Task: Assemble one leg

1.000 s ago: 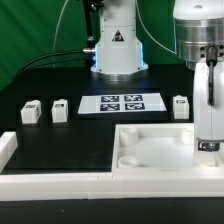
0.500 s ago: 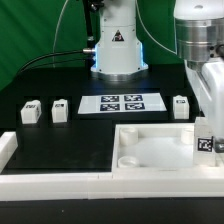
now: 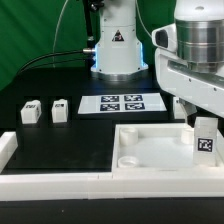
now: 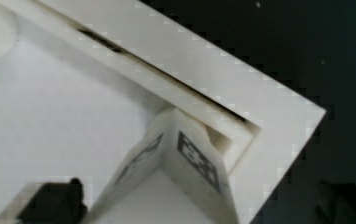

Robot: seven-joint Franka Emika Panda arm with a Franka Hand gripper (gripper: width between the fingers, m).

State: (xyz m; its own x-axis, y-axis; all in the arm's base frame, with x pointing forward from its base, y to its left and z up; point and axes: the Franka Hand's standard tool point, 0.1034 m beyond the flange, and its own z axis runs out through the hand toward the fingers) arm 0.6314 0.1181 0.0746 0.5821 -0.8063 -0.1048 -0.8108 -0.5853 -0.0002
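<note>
Leg [image 3: 205, 140] upright over big white panel [image 3: 150, 150], at panel's edge toward exterior view's right, tag facing camera. Wrist view shows same leg [image 4: 189, 160] close beside panel's corner rim [image 4: 246, 95]; whether base touches panel cannot be told. Gripper [image 3: 200, 108] directly above leg, fingertips spread open, not pinching it. Three more legs [image 3: 29, 112] [image 3: 60, 109] stand on black table [image 3: 60, 135], apart from panel. Marker board [image 3: 122, 103] lies flat beyond panel, before robot base [image 3: 116, 50].
</note>
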